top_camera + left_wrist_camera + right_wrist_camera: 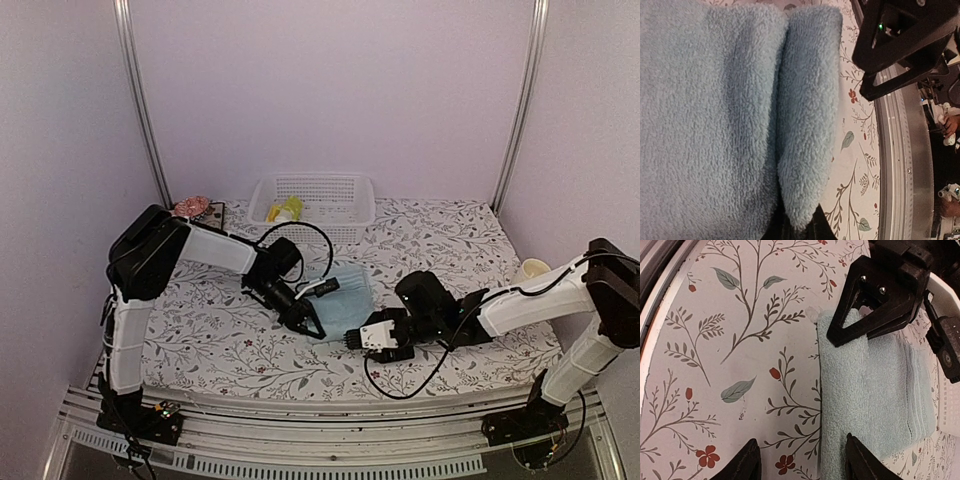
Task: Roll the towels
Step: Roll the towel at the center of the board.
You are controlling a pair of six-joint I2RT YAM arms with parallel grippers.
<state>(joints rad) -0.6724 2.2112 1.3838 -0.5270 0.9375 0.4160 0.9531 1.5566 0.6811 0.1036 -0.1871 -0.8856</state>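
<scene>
The table [450, 240] has a white basket [340, 180] at its far edge. The blue towel [350, 295] lies near the middle of the table with its near edge turned over into a thick lip, and a small yellow item [288, 210] sits in the basket. The left gripper [312, 325] is pinched tight on that lip, and the right gripper [350, 340] hangs at the towel's near edge, jaws apart, one finger over towel, one over table, gripping nothing.
</scene>
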